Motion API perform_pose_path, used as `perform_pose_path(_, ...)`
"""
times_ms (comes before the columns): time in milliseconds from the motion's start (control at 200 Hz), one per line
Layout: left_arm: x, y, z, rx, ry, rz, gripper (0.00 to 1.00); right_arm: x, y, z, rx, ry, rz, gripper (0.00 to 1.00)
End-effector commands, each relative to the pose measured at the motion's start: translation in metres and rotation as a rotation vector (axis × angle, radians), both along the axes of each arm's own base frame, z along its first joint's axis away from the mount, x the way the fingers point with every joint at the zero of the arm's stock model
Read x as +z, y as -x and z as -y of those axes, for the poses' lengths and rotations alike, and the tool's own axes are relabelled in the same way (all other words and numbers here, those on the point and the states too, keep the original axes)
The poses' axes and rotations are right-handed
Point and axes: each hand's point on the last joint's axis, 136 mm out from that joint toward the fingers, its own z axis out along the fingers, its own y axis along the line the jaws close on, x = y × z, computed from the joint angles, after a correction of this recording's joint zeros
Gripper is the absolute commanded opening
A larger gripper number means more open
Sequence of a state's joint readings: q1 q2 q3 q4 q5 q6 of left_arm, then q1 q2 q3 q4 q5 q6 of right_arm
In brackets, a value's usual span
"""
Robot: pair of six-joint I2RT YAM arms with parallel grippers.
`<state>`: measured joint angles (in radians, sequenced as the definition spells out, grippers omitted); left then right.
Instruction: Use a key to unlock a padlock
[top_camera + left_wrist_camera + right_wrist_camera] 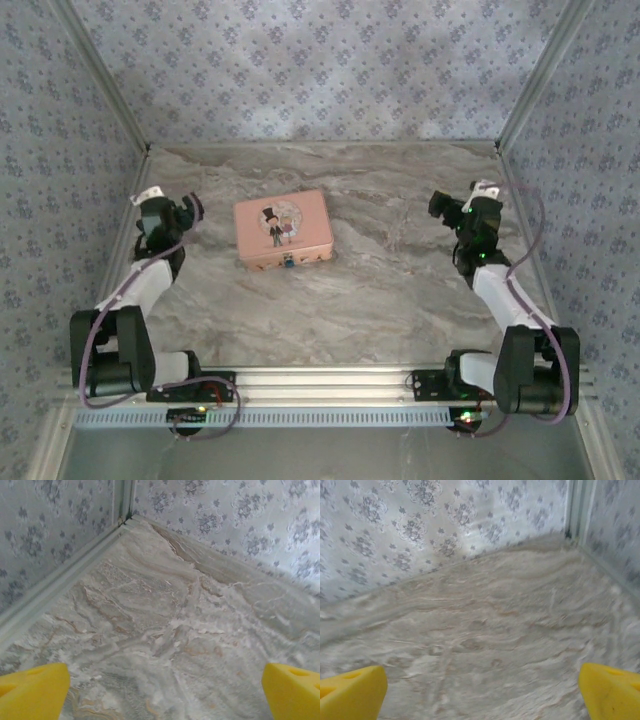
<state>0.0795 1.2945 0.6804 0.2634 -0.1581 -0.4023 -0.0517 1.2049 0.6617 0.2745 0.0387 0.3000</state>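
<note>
The padlock [288, 262] is a tiny blue-teal item at the middle of the near side of a pink tin [283, 228]. It sits against that side. Whether it hangs from the tin or rests on the table [380, 300] cannot be told. The tin lies flat near the centre of the table, lid up.

The left gripper [188, 213] hangs above the table just left of the tin, level with its far half. In the left wrist view, its yellow fingertips [32, 690] stand at the two lower corners, spread wide, with bare table between them. It holds nothing.

The right gripper [441, 205] hangs well apart from the tin, on the right side of the table. In the right wrist view, its yellow fingertips [350, 692] are likewise spread wide over bare table. It holds nothing.

The padlock lies between the two grippers, closer to the left one and nearer the arm bases than either. Neither gripper touches it.
</note>
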Motion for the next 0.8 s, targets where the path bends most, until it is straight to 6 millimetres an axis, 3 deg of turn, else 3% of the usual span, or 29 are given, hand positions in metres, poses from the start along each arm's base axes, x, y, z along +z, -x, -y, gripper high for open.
perform_pose_path(0, -0.032, 0.010, 0.033, -0.087, 0.289, -0.161, 0.97, -0.039, 0.007, -0.019, 0.069, -0.319, -0.204, 0.99)
perform_pose_path(115, -0.033, 0.000, 0.065, -0.213, 0.397, -0.180, 0.96, -0.036, -0.003, -0.055, 0.217, -0.356, -0.235, 0.98)
perform_pose_path(275, -0.041, -0.012, 0.110, -0.349, 0.471, -0.228, 0.95, -0.031, -0.017, -0.125, 0.428, -0.360, -0.306, 0.91)
perform_pose_path(440, -0.062, -0.021, 0.147, -0.439, 0.469, -0.322, 0.89, -0.051, -0.027, -0.186, 0.597, -0.356, -0.407, 0.85)
perform_pose_path(530, -0.063, -0.024, 0.164, -0.490, 0.485, -0.322, 0.88, -0.059, -0.031, -0.216, 0.676, -0.377, -0.447, 0.80)
perform_pose_path(655, -0.062, -0.020, 0.193, -0.568, 0.472, -0.338, 0.84, -0.066, -0.027, -0.244, 0.745, -0.390, -0.477, 0.76)
perform_pose_path(795, -0.067, -0.012, 0.227, -0.656, 0.434, -0.386, 0.80, -0.076, -0.015, -0.255, 0.778, -0.411, -0.513, 0.75)
